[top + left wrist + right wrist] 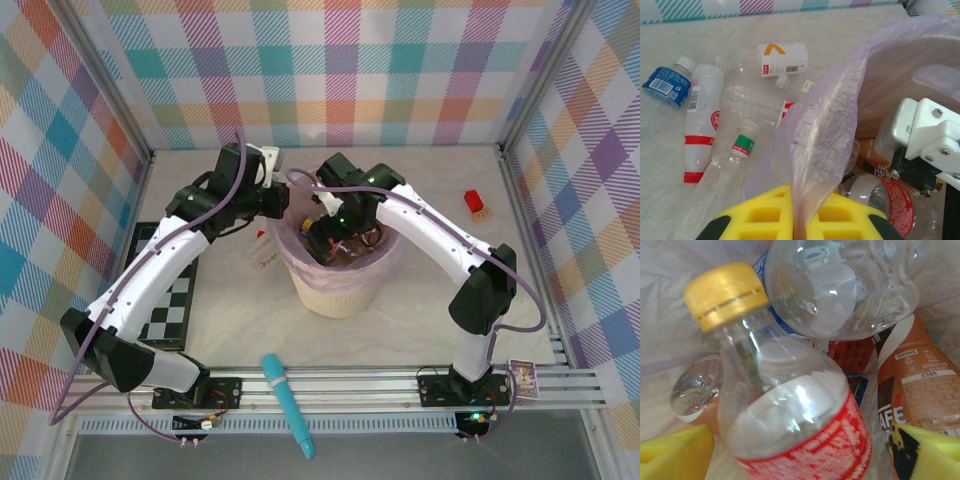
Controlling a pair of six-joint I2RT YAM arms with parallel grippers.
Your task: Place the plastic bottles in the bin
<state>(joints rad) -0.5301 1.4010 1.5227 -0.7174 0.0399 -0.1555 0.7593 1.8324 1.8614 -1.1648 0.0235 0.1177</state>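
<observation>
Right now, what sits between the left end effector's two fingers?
A fold of the pink-lilac bag liner, pinched between the yellow fingers of the left end effector. The left wrist view shows it.

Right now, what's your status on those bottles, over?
Left end effector shut on bag liner at bin rim. Right end effector open inside bin, yellow-capped bottle between its jaws. Several bottles lying on table.

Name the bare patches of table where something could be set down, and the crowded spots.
Bare: right of the bin, up to the red block; and before it, toward the teal stick. Crowded: bottles lie left of the bin, more inside it.
</observation>
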